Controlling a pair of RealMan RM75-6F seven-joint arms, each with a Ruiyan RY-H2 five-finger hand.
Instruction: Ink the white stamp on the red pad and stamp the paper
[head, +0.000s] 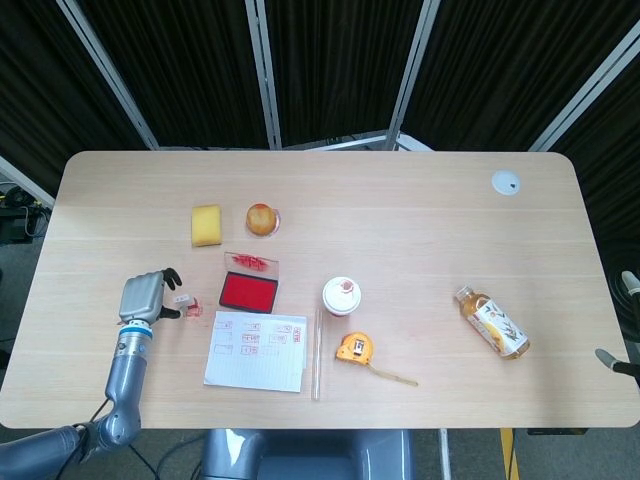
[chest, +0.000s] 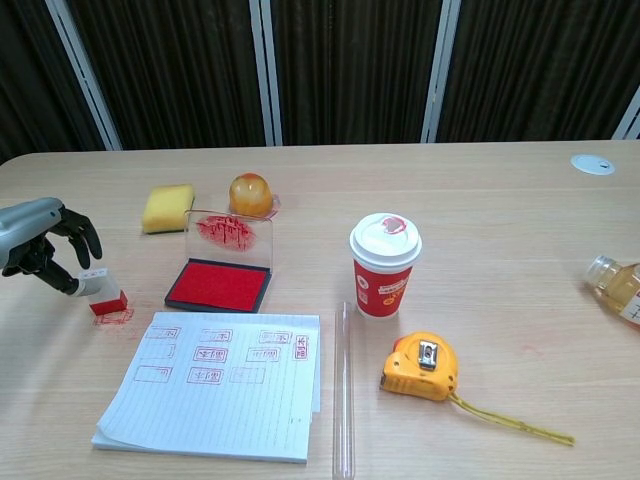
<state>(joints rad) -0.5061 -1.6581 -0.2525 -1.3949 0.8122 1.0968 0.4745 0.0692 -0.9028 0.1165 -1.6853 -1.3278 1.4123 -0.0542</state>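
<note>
The white stamp (chest: 101, 289) with a red base stands on the table over red ink marks, left of the red ink pad (chest: 220, 284); it also shows in the head view as the stamp (head: 182, 300) beside the pad (head: 248, 291). The pad's clear lid stands upright behind it. My left hand (chest: 45, 245) is at the stamp's left side, thumb tip touching it and dark fingers curled above its top without closing on it; the head view shows the same hand (head: 145, 297). The lined paper (chest: 215, 382) with several red prints lies in front of the pad. Only a grey tip of my right hand (head: 615, 362) shows at the right edge.
A red paper cup (chest: 385, 264), a yellow tape measure (chest: 422, 366) and a clear tube (chest: 343, 390) lie right of the paper. A yellow sponge (chest: 168, 207) and an orange fruit (chest: 250, 193) sit behind the pad. A tea bottle (head: 492, 322) lies far right.
</note>
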